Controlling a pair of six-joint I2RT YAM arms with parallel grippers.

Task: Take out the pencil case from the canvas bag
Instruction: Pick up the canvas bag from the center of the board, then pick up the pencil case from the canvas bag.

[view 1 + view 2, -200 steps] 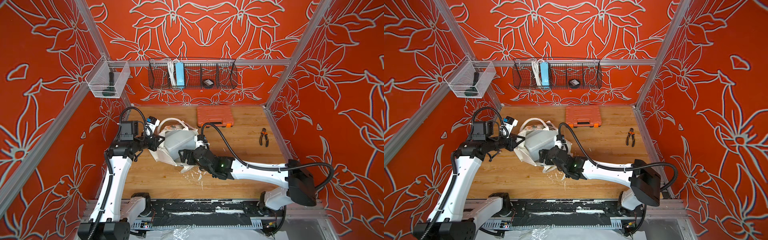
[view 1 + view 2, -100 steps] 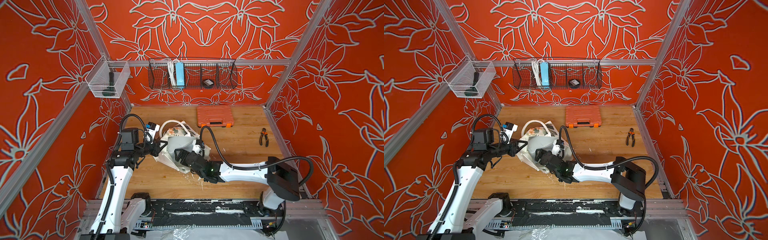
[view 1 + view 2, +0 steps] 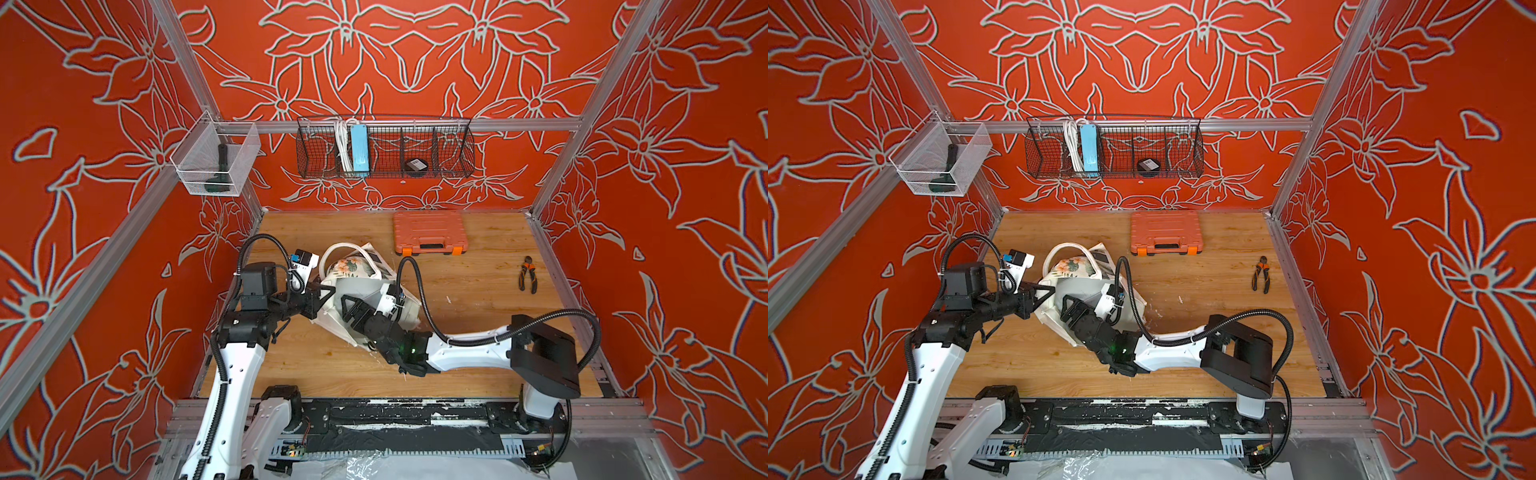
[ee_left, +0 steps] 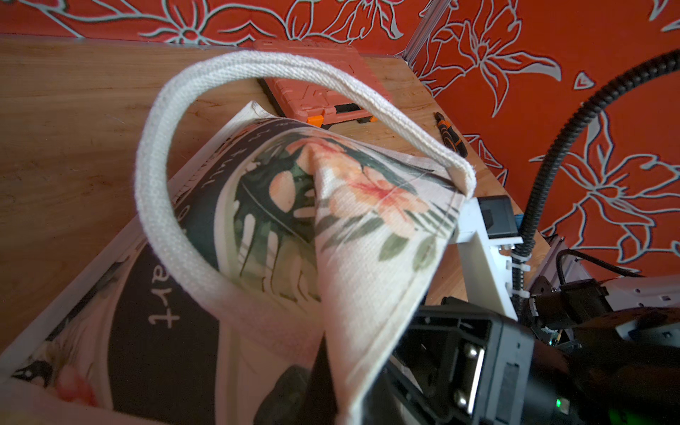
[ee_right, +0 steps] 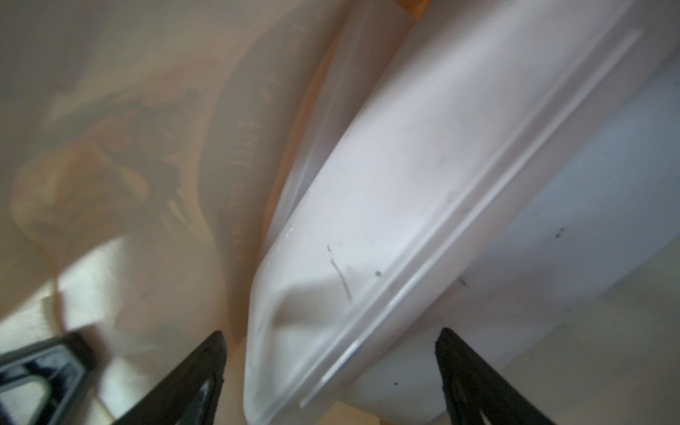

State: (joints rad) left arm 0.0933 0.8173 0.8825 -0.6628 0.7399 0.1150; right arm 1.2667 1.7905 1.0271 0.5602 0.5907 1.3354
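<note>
The canvas bag (image 3: 353, 268) (image 3: 1073, 266) lies at the left middle of the wooden table, flower print up, its mouth held apart. My left gripper (image 3: 326, 293) (image 4: 316, 386) is shut on the bag's rim, just below a looped handle (image 4: 158, 206). My right gripper (image 3: 347, 303) reaches into the mouth. In the right wrist view it (image 5: 331, 353) is open inside the bag. Its black fingers (image 5: 206, 368) stand on either side of one end of the frosted white pencil case (image 5: 404, 202), with a gap at each side. The case is hidden in both top views.
An orange tool case (image 3: 430, 232) lies at the back of the table, and pliers (image 3: 528, 274) lie towards the right wall. A wire basket (image 3: 384, 147) hangs on the back wall and a clear bin (image 3: 216, 164) on the left wall.
My right arm has swung left and pushed its gripper deeper into the bag's mouth. My left gripper has drawn back a little, still holding the rim.
</note>
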